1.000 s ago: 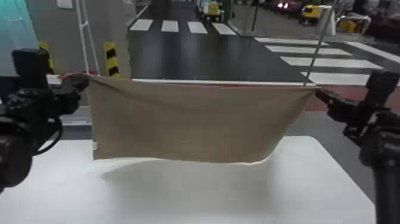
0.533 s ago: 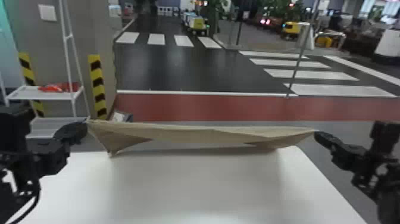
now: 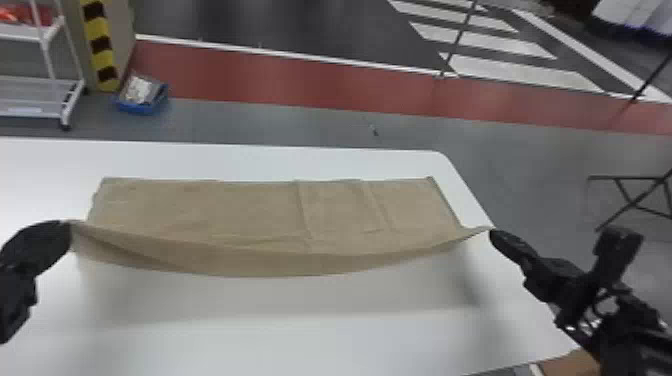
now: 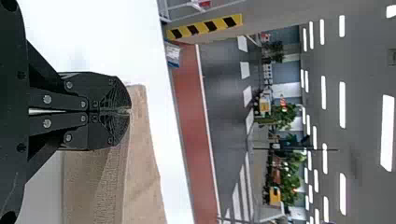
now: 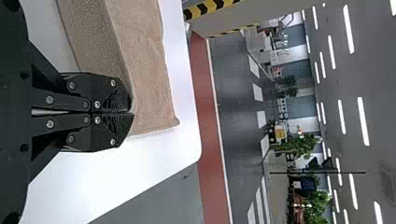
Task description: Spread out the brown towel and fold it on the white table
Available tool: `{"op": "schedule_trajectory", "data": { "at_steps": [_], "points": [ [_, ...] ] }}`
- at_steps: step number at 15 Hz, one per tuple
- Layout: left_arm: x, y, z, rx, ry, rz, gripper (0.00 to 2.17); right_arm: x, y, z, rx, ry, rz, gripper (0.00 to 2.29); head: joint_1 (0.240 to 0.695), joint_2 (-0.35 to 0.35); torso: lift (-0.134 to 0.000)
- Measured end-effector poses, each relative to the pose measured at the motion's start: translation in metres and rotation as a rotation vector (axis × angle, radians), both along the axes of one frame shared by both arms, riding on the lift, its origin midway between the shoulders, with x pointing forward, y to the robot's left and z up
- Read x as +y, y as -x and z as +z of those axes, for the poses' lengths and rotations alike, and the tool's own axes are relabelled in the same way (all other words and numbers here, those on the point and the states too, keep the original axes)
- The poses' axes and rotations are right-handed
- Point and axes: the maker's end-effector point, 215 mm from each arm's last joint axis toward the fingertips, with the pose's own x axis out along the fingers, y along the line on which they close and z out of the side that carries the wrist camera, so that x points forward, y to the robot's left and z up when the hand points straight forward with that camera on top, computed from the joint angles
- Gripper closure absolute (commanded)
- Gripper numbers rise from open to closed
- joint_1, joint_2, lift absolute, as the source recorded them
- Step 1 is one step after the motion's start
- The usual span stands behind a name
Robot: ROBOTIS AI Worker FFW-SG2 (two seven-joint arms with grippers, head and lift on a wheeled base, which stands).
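With the left gripper (image 3: 68,227), closed tight, pinches one end of the near edge of the brown towel (image 3: 240,210); with the right gripper (image 3: 492,234), likewise closed, pinches the other end. Between the two, sags in a shallow curve above the white table (image 3: 280,345), casting a soft shadow on the near side. Beyond the lifted edge, lies spread and lightly creased on the tabletop, toward the far side. Farther out, gives way to grey floor (image 3: 280,125), with a blue bin (image 3: 142,106) at the foot of a striped pillar (image 3: 102,47) and beside a white rack (image 3: 45,97), then to a red band (image 3: 310,82) and dark paving (image 3: 280,30) with white stripes (image 3: 520,72).
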Motion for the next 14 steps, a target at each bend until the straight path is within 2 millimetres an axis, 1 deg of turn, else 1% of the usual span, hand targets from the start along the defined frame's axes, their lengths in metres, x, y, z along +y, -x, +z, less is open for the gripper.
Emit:
{"op": "schedule_trajectory", "data": {
  "at_steps": [1, 3, 5, 7, 10, 11, 13, 14],
  "points": [
    [0.003, 0.013, -0.009, 0.034, -0.013, 0.012, 1.65, 0.0, 0.01, -0.005, 0.019, -0.008, -0.001, 1.6, 0.695, -0.316, -0.124],
    [0.01, 0.034, -0.021, 0.092, -0.033, 0.035, 1.65, 0.004, 0.027, -0.014, 0.058, -0.04, 0.001, 1.6, 0.695, -0.322, -0.124],
    [0.018, 0.053, -0.026, 0.137, -0.057, 0.064, 1.65, 0.009, 0.045, -0.017, 0.082, -0.068, -0.001, 1.6, 0.695, -0.321, -0.124],
    [0.028, 0.072, -0.026, 0.182, -0.083, 0.094, 1.65, 0.016, 0.058, -0.012, 0.087, -0.079, 0.012, 1.6, 0.695, -0.317, -0.124],
    [0.033, 0.09, -0.017, 0.226, -0.107, 0.104, 1.65, 0.014, 0.064, -0.007, 0.109, -0.091, 0.006, 1.6, 0.695, -0.317, -0.124],
    [0.033, 0.093, -0.015, 0.233, -0.11, 0.103, 1.65, 0.013, 0.064, -0.005, 0.112, -0.091, 0.004, 1.6, 0.695, -0.321, -0.124],
    [0.034, 0.092, -0.013, 0.232, -0.114, 0.107, 1.65, 0.013, 0.061, -0.001, 0.11, -0.084, 0.005, 1.6, 0.695, -0.319, -0.124],
    [0.037, 0.084, -0.014, 0.224, -0.116, 0.114, 1.65, 0.015, 0.053, 0.003, 0.108, -0.08, 0.007, 1.59, 0.695, -0.31, -0.124]
  ]
}}
